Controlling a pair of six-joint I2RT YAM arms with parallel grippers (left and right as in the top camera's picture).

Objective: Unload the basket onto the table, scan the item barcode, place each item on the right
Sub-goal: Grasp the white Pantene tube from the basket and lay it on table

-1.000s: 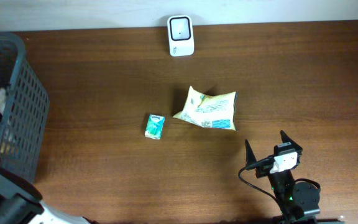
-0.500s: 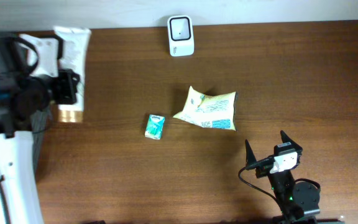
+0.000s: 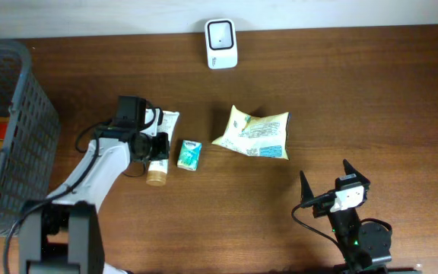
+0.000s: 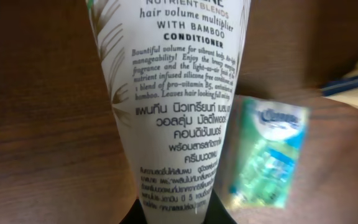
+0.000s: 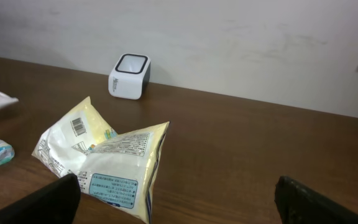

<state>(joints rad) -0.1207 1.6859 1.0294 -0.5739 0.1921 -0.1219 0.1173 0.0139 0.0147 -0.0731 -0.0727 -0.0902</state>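
Note:
A white conditioner tube [image 3: 169, 122] with a gold cap [image 3: 156, 178] is held left of centre, my left gripper [image 3: 157, 144] shut on it. In the left wrist view the tube [image 4: 173, 106] fills the middle, printed text facing the camera, and the gripper [image 4: 173, 216] pinches its middle. The white scanner [image 3: 221, 43] stands at the back edge and also shows in the right wrist view [image 5: 129, 76]. My right gripper [image 3: 333, 186] stands open at the front right, nothing between its fingers [image 5: 48, 199].
A small green tissue pack [image 3: 190, 154] lies just right of the tube. A yellow snack bag [image 3: 255, 133] lies in the middle. A grey basket [image 3: 21, 129] holding several items stands at the left edge.
My left arm has swung from the basket at the back left to the table's middle, carrying the tube down beside the tissue pack. The right arm has not moved.

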